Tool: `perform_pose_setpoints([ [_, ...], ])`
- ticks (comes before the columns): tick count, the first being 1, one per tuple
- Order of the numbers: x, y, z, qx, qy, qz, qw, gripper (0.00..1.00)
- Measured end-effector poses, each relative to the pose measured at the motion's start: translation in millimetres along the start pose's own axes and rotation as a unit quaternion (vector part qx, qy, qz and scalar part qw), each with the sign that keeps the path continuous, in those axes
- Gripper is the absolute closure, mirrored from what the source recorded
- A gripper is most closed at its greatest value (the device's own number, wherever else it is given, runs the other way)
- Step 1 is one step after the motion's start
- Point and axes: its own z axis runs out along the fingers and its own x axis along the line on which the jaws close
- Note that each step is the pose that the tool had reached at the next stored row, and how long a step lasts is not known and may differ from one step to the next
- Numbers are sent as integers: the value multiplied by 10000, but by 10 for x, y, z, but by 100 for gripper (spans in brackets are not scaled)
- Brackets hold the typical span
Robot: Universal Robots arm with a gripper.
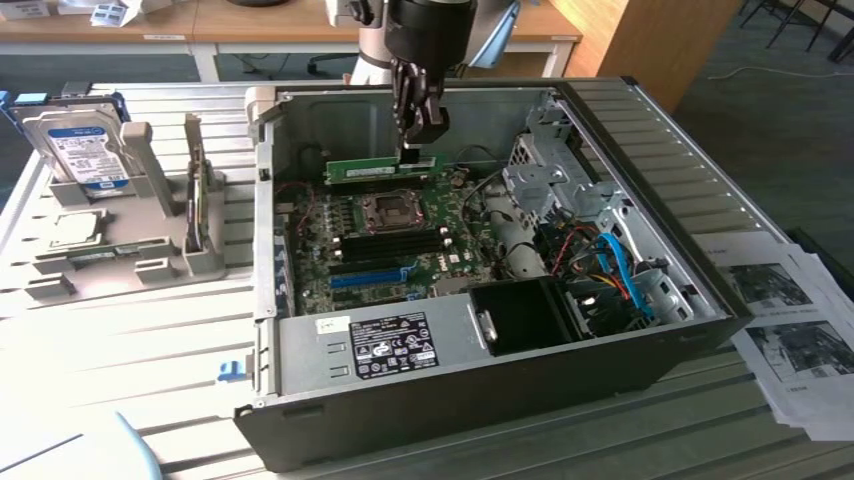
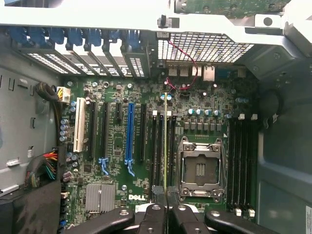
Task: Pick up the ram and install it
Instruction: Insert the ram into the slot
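Lighting's a mixed bag from where I sit. In the exterior view, hard daylight lands on the surface (image 1: 147, 340) beside the computer case (image 1: 467, 410), on the exterior view's left of it, and the slats there blow out to near white. The papers (image 1: 787, 310) on the case's other side glare too. Inside the case it's all shade, so the motherboard (image 1: 387, 245) reads dim. On the wrist view the case's metal frame (image 2: 97, 17) is burnt out white. The board under it is evenly lit but dull, and the case's inner walls fall into shadow. The ram (image 2: 165, 146) shows as a thin pale edge, and the fingers (image 2: 153, 222) are just dark shapes.
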Motion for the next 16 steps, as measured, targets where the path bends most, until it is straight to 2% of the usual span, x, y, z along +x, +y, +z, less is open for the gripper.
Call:
perform_pose_setpoints([
  [7, -1, -2, 26, 0, 0, 0, 10000, 89],
  [16, -3, -9, 149, 3, 0, 0, 10000, 89],
])
